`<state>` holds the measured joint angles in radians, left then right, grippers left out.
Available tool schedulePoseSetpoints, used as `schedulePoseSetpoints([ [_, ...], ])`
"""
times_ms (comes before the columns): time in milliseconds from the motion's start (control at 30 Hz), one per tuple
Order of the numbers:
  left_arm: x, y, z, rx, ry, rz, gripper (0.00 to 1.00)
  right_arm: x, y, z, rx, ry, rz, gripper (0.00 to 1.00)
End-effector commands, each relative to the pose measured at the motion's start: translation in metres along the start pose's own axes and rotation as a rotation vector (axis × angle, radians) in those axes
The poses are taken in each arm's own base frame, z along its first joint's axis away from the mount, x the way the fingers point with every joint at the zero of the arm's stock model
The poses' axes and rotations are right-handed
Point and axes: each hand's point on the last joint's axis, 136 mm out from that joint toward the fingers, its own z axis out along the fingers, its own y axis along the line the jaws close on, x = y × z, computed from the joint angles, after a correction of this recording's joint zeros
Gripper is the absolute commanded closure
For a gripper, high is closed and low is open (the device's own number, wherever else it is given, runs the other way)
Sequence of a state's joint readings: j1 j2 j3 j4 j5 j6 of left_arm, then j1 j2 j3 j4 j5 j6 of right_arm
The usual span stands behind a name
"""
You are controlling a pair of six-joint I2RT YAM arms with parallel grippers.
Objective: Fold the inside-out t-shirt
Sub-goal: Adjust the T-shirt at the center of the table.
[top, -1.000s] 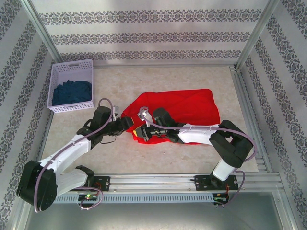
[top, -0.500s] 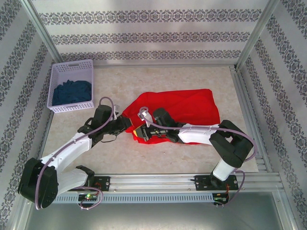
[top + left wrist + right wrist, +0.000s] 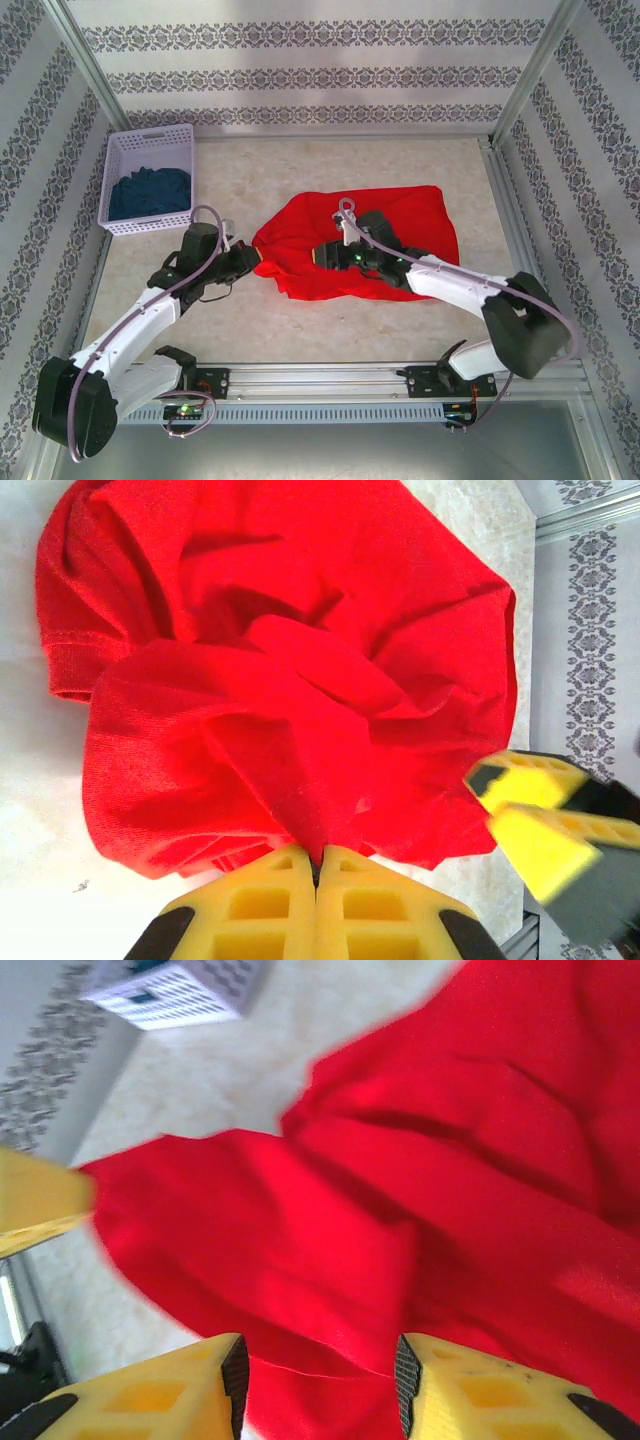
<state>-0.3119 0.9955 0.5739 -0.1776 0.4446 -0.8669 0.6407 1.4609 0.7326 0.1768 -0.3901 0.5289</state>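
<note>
Top external: inside-out t-shirt (image 3: 400, 225) is being borne, bunched, at surface (image 3: 300, 170) centre; its 9 o'clock edge is being pinched by left tool (image 3: 257, 257); right tool (image 3: 322, 255) is being held open over it.

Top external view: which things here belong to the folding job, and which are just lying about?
Job:
bright red soft cloth t-shirt, crumpled, centre.

Lying about:
white plastic lattice basket, far left;
dark blue cloth inside it.

Top view overlooks table (image 3: 300, 170); 2 wrist views close, sharing t-shirt (image 3: 300, 680).
</note>
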Motion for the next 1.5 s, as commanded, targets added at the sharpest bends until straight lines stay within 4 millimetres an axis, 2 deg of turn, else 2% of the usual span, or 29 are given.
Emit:
schedulePoseSetpoints([
  [0,0.006,0.009,-0.004,-0.025,0.017,0.010,1.00,0.014,-0.016,0.017,0.033,0.084,0.137,0.55],
  [133,0.007,0.010,-0.007,-0.030,0.018,0.017,1.00,0.016,-0.013,0.034,-0.036,0.117,0.200,0.56],
  [467,0.013,0.018,-0.010,-0.052,0.023,0.021,1.00,0.014,-0.001,0.048,-0.120,0.131,0.241,0.62],
  [533,0.013,0.019,-0.013,-0.059,0.018,0.027,1.00,0.016,-0.002,0.051,-0.119,0.141,0.247,0.69],
  [600,0.014,0.020,-0.016,-0.068,0.015,0.034,1.00,0.016,-0.004,0.051,-0.117,0.143,0.254,0.86],
  [667,0.015,0.025,-0.025,-0.100,0.017,0.050,1.00,0.009,-0.007,0.040,-0.108,0.121,0.248,1.00],
  [767,0.018,0.029,-0.042,-0.134,0.007,0.083,1.00,-0.004,-0.008,0.014,-0.086,0.082,0.221,1.00],
  [867,0.033,0.034,-0.047,-0.131,0.048,0.068,1.00,-0.004,-0.006,-0.008,-0.057,0.067,0.209,1.00],
  [1000,0.062,0.050,-0.041,-0.143,0.153,0.006,1.00,0.012,-0.010,-0.020,-0.015,0.079,0.223,1.00],
  [1100,0.077,0.054,-0.036,-0.130,0.217,-0.007,1.00,0.027,-0.018,-0.026,0.060,0.099,0.217,1.00],
  [1267,0.107,0.059,-0.017,-0.124,0.362,-0.023,1.00,0.068,-0.033,-0.029,0.298,0.205,0.142,0.99],
  [1367,0.122,0.065,-0.010,-0.157,0.439,-0.001,1.00,0.093,-0.038,-0.026,0.349,0.262,0.147,0.94],
  [1433,0.122,0.067,-0.010,-0.182,0.456,0.013,0.92,0.098,-0.038,-0.027,0.353,0.285,0.138,0.88],
  [1467,0.121,0.065,-0.010,-0.183,0.454,0.020,0.79,0.098,-0.038,-0.030,0.358,0.289,0.125,0.84],
])
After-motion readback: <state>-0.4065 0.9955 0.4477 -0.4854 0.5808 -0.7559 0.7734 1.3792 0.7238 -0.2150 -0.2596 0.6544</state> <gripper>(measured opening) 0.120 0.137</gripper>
